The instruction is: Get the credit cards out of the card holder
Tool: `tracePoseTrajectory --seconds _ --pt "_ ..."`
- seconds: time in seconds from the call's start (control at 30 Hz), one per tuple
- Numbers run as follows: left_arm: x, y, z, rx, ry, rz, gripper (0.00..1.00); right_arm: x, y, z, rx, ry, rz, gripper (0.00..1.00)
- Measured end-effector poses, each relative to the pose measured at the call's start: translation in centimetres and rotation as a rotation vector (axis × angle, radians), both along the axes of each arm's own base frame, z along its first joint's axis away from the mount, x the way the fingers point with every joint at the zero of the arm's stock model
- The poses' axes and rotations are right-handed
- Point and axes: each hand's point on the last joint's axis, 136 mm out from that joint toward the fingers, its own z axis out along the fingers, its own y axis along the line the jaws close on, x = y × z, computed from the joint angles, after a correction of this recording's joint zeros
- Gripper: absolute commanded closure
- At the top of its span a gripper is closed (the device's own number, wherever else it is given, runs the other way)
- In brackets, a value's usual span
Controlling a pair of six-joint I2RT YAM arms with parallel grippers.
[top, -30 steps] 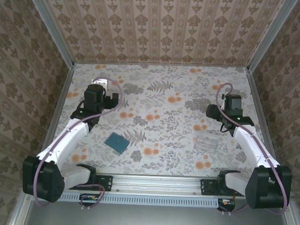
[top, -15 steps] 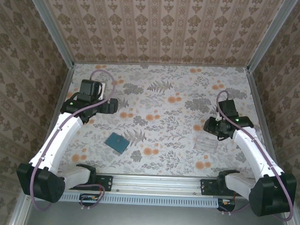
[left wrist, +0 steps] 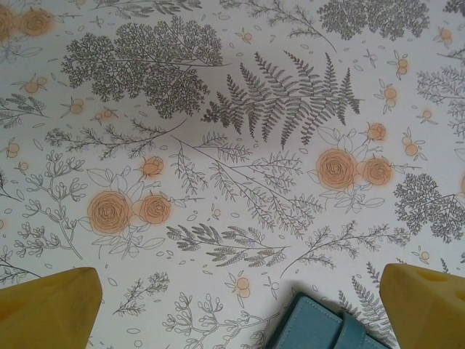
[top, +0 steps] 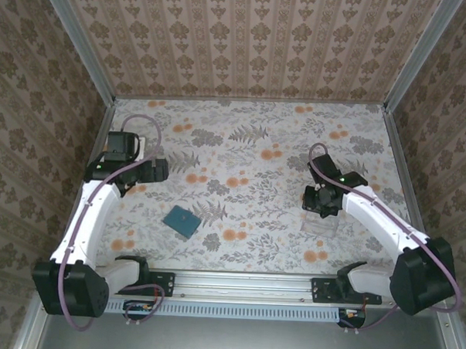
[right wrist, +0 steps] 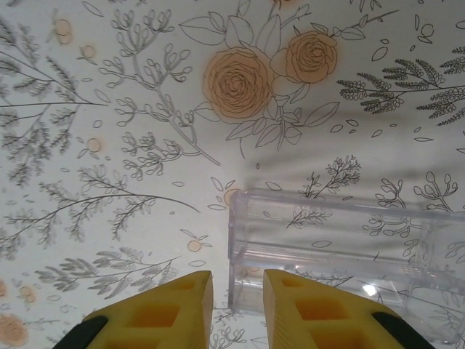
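The right gripper [right wrist: 236,280] hangs over the right side of the worktop [top: 250,144] with its yellow fingers nearly together, a narrow gap between them and nothing in it. Just beyond its tips lies the clear plastic piece [right wrist: 341,247]. The left gripper [left wrist: 240,280] stands wide apart and empty near the left edge. The card holder [top: 183,221] lies flat and closed, teal side up, left of the middle and toward the near edge, with one corner of it showing just below the left fingers in the left wrist view. The credit cards cannot be seen and are presumably still inside. The main risk, as I judge it, is on the right: that arm is well apart from the card holder, so a descent here would meet the clear piece and pinch or shove it instead of helping with the task. On the left, the holder is thin and lies flat against the worktop. Fingers coming down around it could scrape the surface or push it toward the near edge rather than get under a flap. If only one arm works it, the holder may lift whole or fold shut again, and thin cards could slip out together.
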Motion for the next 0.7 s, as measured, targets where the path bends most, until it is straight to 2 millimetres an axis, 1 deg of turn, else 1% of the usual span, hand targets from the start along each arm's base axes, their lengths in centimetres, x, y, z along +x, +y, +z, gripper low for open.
tracePoseTrajectory --seconds 0.2,0.43,0.7 --pt "0.0 -0.2 0.1 -0.013 -0.007 -0.005 0.00 0.3 -0.1 -1.2 -0.040 0.035 -0.003 0.77" --pt "-0.1 -0.1 0.0 -0.013 -0.007 -0.005 0.00 0.9 0.3 -1.9 -0.050 0.049 0.001 0.78" --pt "-0.2 -0.1 0.2 -0.013 -0.015 -0.005 0.00 1.4 0.7 -2.9 -0.060 0.066 0.009 0.82"
